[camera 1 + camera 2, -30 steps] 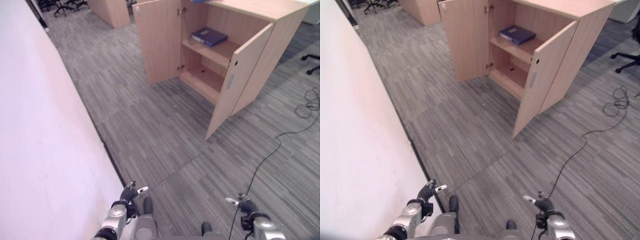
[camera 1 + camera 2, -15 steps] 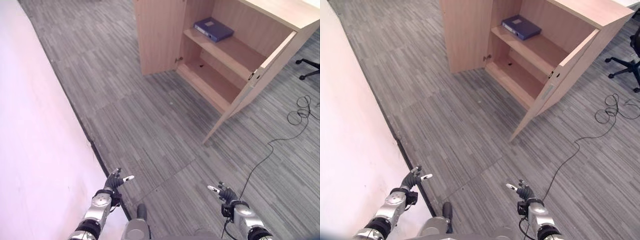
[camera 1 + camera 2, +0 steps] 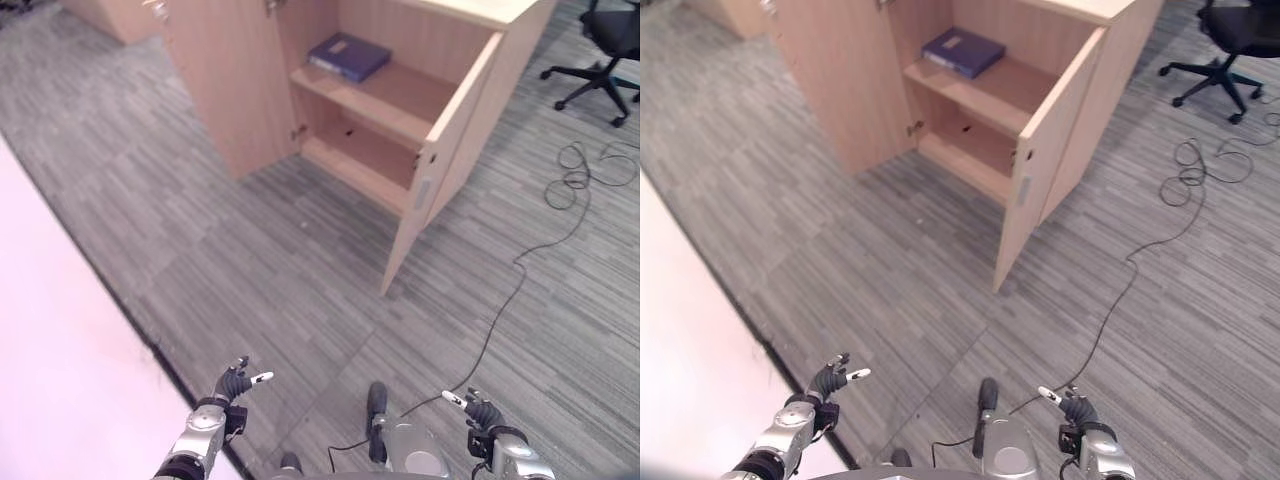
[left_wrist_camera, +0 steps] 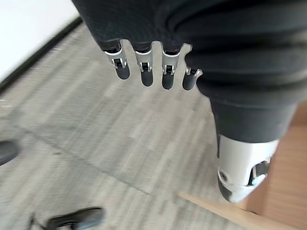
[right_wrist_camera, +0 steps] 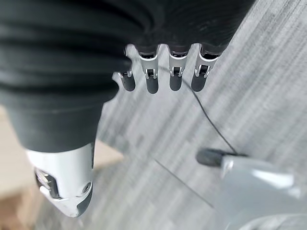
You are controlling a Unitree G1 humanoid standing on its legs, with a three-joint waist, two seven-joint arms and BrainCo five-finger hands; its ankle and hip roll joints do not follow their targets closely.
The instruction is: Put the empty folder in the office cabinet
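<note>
Silver, dark-tipped fingers of the left hand (image 3: 234,383) hang relaxed and empty at the near left, over grey carpet (image 3: 250,260). Matching it at the near right, the right hand (image 3: 478,410) is also relaxed, its fingers loosely spread and holding nothing. Both wrist views show each hand's fingers straight, with carpet past them.

Between the hands and the cabinet, the carpet lies open and bare, a wide stretch with room to move. Along the left runs a white wall (image 3: 60,380), meeting the carpet at a dark edge beside the left hand.

Far ahead stands a light wood office cabinet (image 3: 400,100) with both doors swung open. Its left door (image 3: 225,80) stands wide, and its right door (image 3: 445,170) juts toward the near side, edge-on, into the open floor. A blue folder (image 3: 348,56) lies flat on the upper shelf (image 3: 385,95), toward its left; the lower shelf shows bare wood.

At the far right, a black office chair (image 3: 600,50) is cut off by the picture's edge. Whether the folder is empty cannot be told.
</note>
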